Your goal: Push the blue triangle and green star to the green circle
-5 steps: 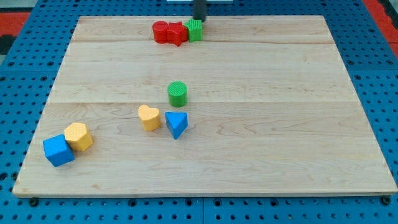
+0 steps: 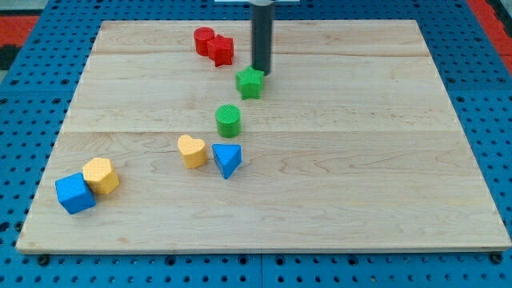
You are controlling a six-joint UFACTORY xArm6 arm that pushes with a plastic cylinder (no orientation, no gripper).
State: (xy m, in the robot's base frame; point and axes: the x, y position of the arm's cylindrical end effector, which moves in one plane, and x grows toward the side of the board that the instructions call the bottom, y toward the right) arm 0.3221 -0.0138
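A pale wooden board [image 2: 336, 192] is seen lying on a blue perforated table [image 2: 24, 120], with a red patch of the surroundings glimpsed at the view's top corners. At the view's bottom left, a blue cube [image 2: 74, 194] is found touching a yellow hexagonal block [image 2: 102, 175], both well apart from everything else. Further right, a yellow heart [image 2: 191, 150] is set just beside the blue triangle [image 2: 227, 159], with a narrow gap left between them. Near the view's top, a red cylinder [image 2: 205, 41] and a red star-like block [image 2: 221, 50] are pressed together. The green circle [image 2: 228, 121] is placed just above the blue triangle, slightly apart from it. The green star [image 2: 250, 82] is located above and a little to the right of the green circle, near it but not touching. My tip [image 2: 261, 74] is held at the star's upper right edge, touching or almost touching it. No claw is fitted, so no opening or closing can be reported. Nothing is seen lying between the star and the circle, and the board's right half is occupied by no blocks.
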